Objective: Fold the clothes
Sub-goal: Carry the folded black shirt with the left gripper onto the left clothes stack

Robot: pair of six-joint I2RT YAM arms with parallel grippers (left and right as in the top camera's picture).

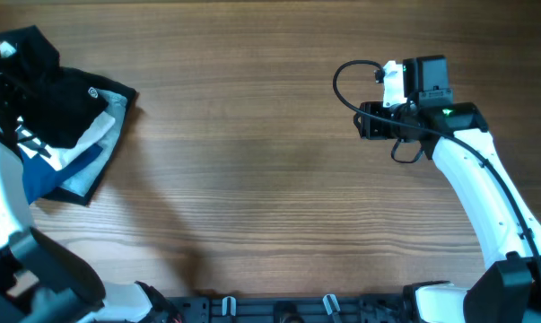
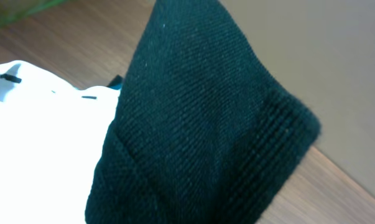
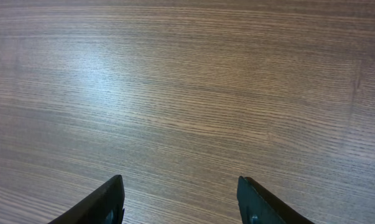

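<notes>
Black T-shirt (image 2: 199, 124) cloth fills the left wrist view, a ribbed hem at its right edge, and it lies over a white garment (image 2: 38, 143) with small black marks. From overhead the T-shirt (image 1: 64, 103) sits bunched atop a pile at the table's (image 1: 252, 179) far left, its round white logo (image 1: 92, 91) facing up, with blue cloth (image 1: 50, 175) beneath. The left gripper (image 1: 14, 67) is at the shirt's upper edge; its jaws are closed on the cloth. The right gripper (image 3: 181, 199) hovers well apart over bare wood, jaws spread and holding nothing.
</notes>
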